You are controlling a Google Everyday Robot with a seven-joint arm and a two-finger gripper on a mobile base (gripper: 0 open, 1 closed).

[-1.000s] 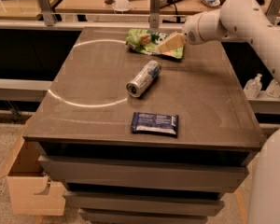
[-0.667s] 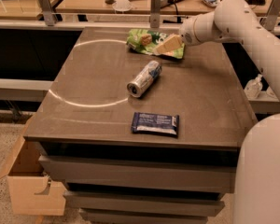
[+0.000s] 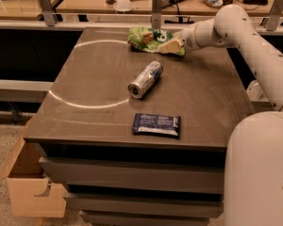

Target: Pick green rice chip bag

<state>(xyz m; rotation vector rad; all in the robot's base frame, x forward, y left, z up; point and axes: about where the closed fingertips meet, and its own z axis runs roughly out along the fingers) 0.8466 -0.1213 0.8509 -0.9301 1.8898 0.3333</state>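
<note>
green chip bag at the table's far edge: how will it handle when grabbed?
The green rice chip bag looks crinkled and flat, so it is probably floppy and light. The gripper sits at its right end, so the bag may sag or dangle when lifted.

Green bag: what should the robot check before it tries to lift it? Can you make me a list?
1. The green bag lies in view at the far edge of the table: ok.
2. The gripper is at the bag's right end: ok.
3. Bag firmly held: cannot tell.
4. The can lies apart from the bag: ok.
5. The blue wrapper is out of the way, near the front edge: ok.
</note>
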